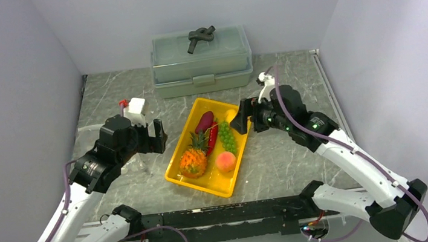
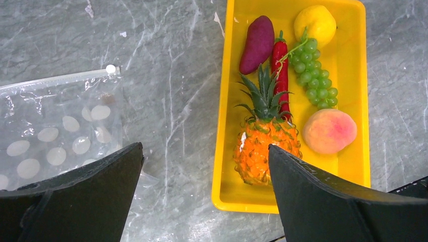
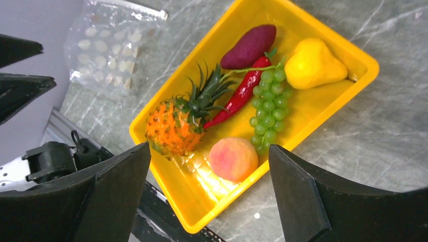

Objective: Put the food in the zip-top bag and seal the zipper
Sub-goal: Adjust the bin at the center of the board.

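Observation:
The food lies in a yellow tray: orange pineapple, purple sweet potato, red chili, green grapes, peach. The pear shows in the wrist views, at the tray's far corner. The clear zip-top bag lies flat on the table left of the tray, its whitish zipper along the far edge. My left gripper is open and empty, hovering between bag and tray. My right gripper is open and empty above the tray's far right corner.
A grey-green lidded box with a dark handle stands at the back. Grey walls close in the left, back and right sides. The black arm mount runs along the near edge.

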You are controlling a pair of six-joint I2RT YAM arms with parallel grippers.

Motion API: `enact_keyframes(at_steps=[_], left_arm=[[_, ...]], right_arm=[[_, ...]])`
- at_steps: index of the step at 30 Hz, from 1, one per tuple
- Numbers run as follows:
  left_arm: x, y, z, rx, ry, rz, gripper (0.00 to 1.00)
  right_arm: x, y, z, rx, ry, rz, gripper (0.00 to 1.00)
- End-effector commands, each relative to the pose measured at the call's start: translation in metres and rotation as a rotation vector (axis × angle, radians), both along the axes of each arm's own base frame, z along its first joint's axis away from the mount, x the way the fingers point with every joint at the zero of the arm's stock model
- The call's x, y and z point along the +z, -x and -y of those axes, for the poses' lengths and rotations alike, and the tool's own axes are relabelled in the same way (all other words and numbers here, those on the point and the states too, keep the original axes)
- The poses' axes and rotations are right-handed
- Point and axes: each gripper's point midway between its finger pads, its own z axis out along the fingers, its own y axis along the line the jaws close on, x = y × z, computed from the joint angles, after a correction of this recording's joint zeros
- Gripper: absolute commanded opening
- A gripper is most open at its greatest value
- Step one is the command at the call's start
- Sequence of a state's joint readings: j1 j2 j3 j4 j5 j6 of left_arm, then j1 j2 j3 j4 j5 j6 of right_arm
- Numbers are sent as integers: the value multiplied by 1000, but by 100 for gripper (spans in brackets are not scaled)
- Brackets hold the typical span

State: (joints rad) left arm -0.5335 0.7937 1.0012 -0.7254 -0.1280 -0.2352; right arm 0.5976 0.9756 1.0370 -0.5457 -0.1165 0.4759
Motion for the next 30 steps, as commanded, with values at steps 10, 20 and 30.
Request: enact_keyframes(at_steps=[10, 20, 30], left_arm=[[6, -3, -2, 37, 19, 5, 100], [7, -2, -1, 33, 26, 5, 100], [7, -1, -2, 33, 27, 5, 100]], right_arm=[[-45, 18, -33, -90, 199, -83, 89], [-107, 54, -40, -150, 330, -207, 87], [-156, 91, -29, -227, 443, -329, 80]])
